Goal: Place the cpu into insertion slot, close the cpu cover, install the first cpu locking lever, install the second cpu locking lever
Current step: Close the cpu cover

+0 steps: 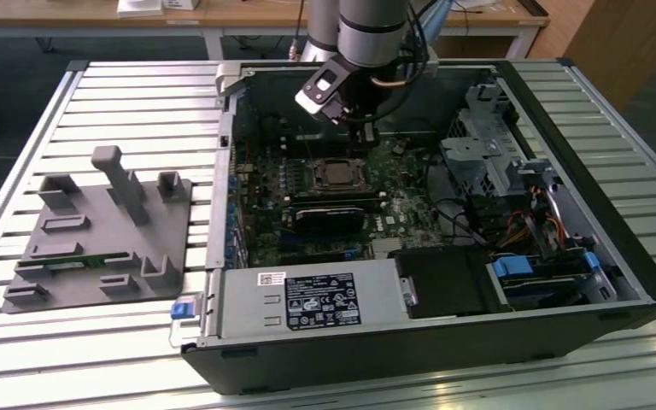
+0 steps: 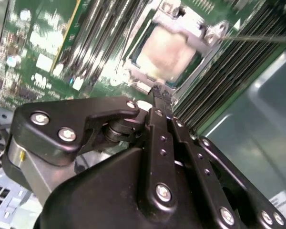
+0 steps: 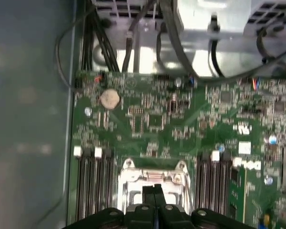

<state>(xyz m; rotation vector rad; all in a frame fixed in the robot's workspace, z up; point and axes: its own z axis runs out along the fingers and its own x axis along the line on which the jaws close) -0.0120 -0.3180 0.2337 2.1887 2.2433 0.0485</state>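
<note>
The cpu (image 2: 169, 50) lies in the insertion slot (image 1: 334, 173) on the green board, its pale metal top showing through the window of the cpu cover (image 2: 207, 45). The silver cover lies flat over it and also appears in the first wrist view (image 3: 133, 177). A thin metal lever rod (image 2: 262, 38) sticks out from one corner of the socket. My gripper (image 1: 368, 134) hangs just above the board at the far edge of the socket. Its black fingers (image 2: 163, 138) are pressed together with nothing between them, the tips (image 3: 155, 191) right over the cover's edge.
The open computer case (image 1: 533, 94) stands on a slatted table. A black card (image 1: 328, 213) lies near the socket, a labelled power supply (image 1: 305, 299) at the front, a drive cage (image 1: 488, 154) and cables on the exterior view's right. A grey fixture block (image 1: 100, 231) sits on the exterior view's left.
</note>
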